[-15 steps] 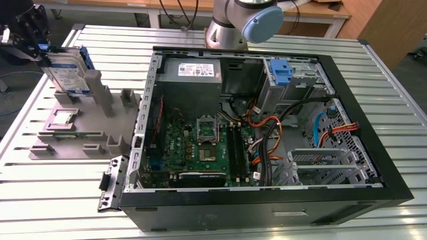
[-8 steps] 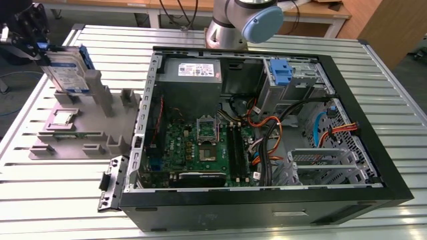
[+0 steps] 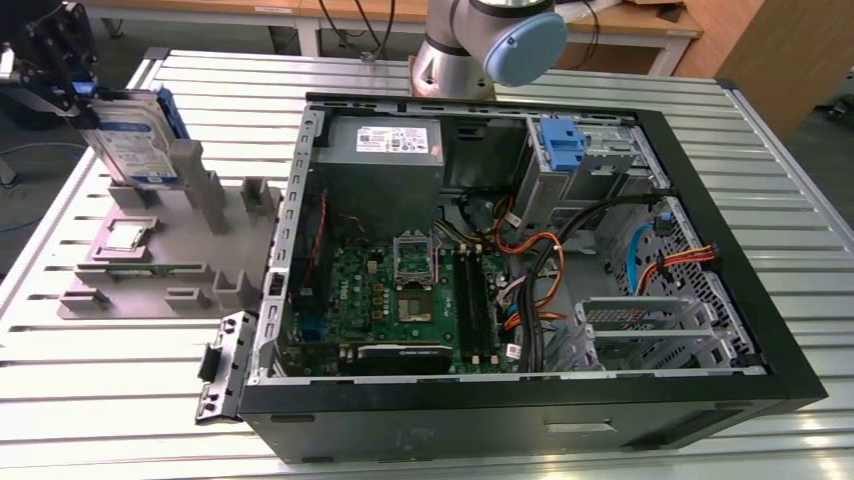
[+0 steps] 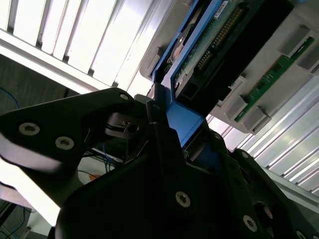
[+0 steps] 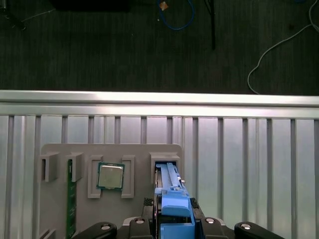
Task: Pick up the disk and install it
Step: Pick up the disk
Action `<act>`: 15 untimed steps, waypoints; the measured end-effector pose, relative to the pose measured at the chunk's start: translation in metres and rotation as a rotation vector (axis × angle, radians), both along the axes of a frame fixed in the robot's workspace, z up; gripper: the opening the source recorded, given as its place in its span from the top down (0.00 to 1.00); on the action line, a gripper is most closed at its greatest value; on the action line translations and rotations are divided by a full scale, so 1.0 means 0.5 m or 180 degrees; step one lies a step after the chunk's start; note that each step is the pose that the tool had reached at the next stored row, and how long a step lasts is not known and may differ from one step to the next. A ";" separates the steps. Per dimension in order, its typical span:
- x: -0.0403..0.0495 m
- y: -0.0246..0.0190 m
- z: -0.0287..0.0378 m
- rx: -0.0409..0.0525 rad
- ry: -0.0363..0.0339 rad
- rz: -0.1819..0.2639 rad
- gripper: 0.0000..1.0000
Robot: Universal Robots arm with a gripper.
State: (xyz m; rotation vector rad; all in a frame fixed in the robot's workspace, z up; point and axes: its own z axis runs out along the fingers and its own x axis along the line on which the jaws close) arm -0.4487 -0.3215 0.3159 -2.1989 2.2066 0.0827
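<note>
fingers (image 4: 160,132) clamped tight on the upright disk (image 3: 134,140)

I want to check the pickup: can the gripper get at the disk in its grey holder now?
Probably yes: the gripper sits right at the top edge of the upright disk, with nothing between them.

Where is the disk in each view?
Exterior view: disk upright in the grey fixture, at that view's left.
First wrist view: disk edge-on, near the CPU chip.
Second wrist view: disk shows its circuit-board side.
Shared landmark: the fixture.
</note>
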 end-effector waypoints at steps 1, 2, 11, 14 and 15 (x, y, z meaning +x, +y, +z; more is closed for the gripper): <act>0.000 0.0000 0.001 0.0000 0.0000 0.0000 0.63; 0.000 0.0000 0.002 0.0000 0.0000 0.0000 0.63; 0.000 0.0000 0.012 0.0000 0.0000 -0.0001 0.63; 0.000 0.0000 0.016 0.0000 0.0000 -0.0002 0.63; 0.000 0.0000 0.018 0.0000 0.0000 -0.0002 0.63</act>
